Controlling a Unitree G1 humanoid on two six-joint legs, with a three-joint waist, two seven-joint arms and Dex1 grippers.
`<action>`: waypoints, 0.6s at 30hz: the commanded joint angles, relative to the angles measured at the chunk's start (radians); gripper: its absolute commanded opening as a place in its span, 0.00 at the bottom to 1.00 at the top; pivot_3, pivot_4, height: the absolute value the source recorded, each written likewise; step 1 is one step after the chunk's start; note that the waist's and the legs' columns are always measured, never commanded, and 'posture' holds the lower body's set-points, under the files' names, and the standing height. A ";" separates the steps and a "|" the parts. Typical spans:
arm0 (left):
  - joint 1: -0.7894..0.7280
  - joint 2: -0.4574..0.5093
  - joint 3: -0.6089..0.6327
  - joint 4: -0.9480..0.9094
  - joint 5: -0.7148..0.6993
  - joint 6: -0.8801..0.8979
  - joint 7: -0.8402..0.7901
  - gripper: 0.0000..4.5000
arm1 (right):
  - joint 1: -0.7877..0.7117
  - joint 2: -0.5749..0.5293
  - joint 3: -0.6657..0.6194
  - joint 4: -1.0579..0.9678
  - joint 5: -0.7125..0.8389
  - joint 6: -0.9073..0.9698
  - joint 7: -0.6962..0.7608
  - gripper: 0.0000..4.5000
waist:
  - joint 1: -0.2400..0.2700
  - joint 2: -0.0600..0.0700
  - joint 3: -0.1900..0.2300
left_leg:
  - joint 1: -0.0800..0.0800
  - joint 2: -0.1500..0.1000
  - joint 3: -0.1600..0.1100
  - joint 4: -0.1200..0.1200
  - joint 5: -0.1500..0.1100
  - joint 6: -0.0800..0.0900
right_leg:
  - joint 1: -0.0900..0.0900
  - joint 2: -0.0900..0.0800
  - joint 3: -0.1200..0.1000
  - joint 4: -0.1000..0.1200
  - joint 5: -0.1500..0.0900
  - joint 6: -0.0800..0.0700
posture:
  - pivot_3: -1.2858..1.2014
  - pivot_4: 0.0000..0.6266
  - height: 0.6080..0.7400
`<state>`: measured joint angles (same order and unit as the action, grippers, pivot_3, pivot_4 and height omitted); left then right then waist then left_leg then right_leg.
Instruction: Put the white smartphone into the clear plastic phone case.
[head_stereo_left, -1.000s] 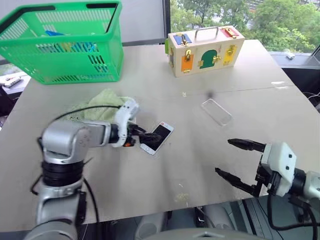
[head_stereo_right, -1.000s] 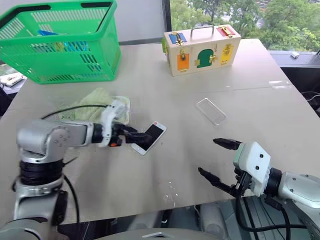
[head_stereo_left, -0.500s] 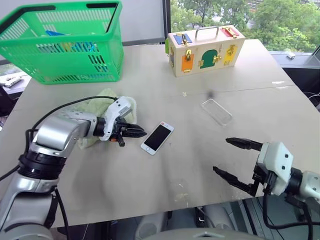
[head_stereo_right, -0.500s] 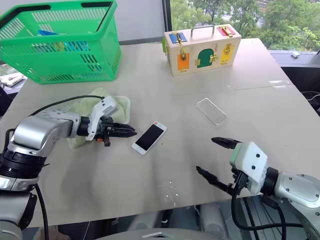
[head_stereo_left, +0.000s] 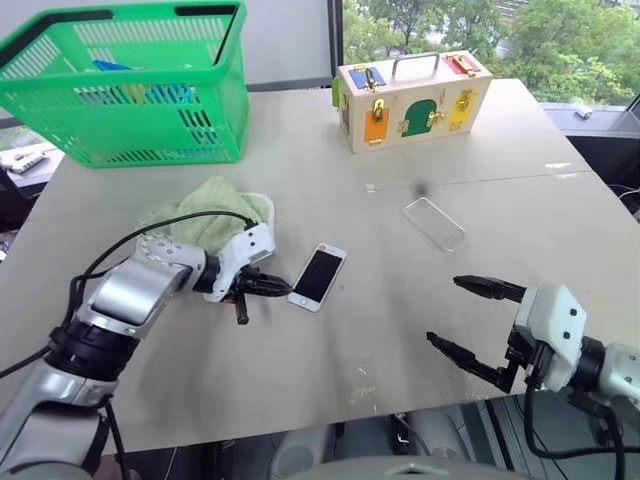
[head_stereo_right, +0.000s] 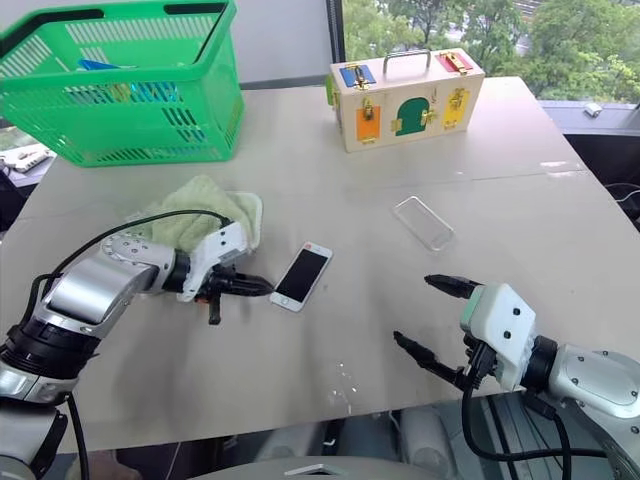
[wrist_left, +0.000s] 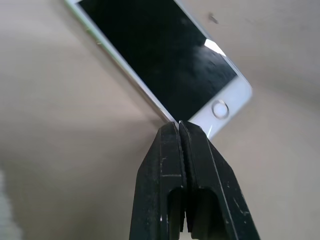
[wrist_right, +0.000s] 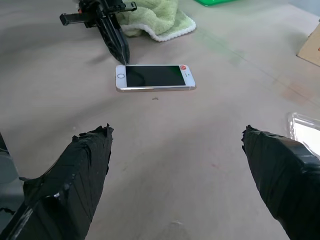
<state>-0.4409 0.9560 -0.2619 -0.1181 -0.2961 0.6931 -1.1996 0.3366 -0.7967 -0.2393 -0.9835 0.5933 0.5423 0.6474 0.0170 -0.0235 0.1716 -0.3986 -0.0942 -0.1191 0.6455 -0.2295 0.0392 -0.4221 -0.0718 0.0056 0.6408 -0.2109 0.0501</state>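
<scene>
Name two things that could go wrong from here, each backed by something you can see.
1. The left gripper is shut with its tips at the white smartphone's corner, so it may push the phone instead of lifting it.
2. The clear plastic phone case lies apart from the phone and is nearly see-through, so aligning the phone with it could miss.

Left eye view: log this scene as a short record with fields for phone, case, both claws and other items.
phone: white smartphone flat on table, screen up
case: clear plastic phone case empty, apart from phone
left claw: shut, tips at phone's near corner, holding nothing
right claw: open, empty, near table's front edge
other items: green basket, green cloth, wooden latch box
</scene>
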 joint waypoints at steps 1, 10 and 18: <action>0.023 0.005 -0.041 -0.035 0.028 -0.035 -0.030 0.01 | -0.006 0.003 0.000 -0.039 0.002 -0.008 -0.008 1.00 | 0.000 0.000 0.000 | 0.000 0.000 0.000 0.000 0.000 0.000 | 0.000 0.000 0.000 0.000 0.000 0.000 | 0.52 0.24 1.00; -0.032 -0.109 -0.069 -0.071 -0.028 0.037 -0.054 0.01 | 0.008 0.010 0.001 -0.042 -0.010 -0.017 -0.013 1.00 | -0.001 0.000 0.000 | 0.000 0.000 0.000 0.000 0.000 0.000 | 0.000 0.000 -0.001 0.000 0.001 0.002 | 0.52 0.24 1.00; -0.071 -0.174 0.070 0.007 -0.131 -0.022 -0.090 0.06 | 0.013 0.026 0.010 -0.056 -0.022 -0.015 -0.026 1.00 | -0.004 0.001 0.000 | 0.000 0.000 0.000 0.000 0.000 0.000 | 0.000 0.001 0.000 0.000 0.002 0.003 | 0.52 0.24 1.00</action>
<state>-0.4847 0.7693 -0.2621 -0.1295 -0.3885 0.6916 -1.2647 0.3489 -0.7764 -0.2210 -1.0017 0.5683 0.5417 0.6265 0.0132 -0.0227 0.1720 -0.3985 -0.0935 -0.1193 0.6456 -0.2295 0.0393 -0.4224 -0.0706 0.0050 0.6411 -0.2094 0.0531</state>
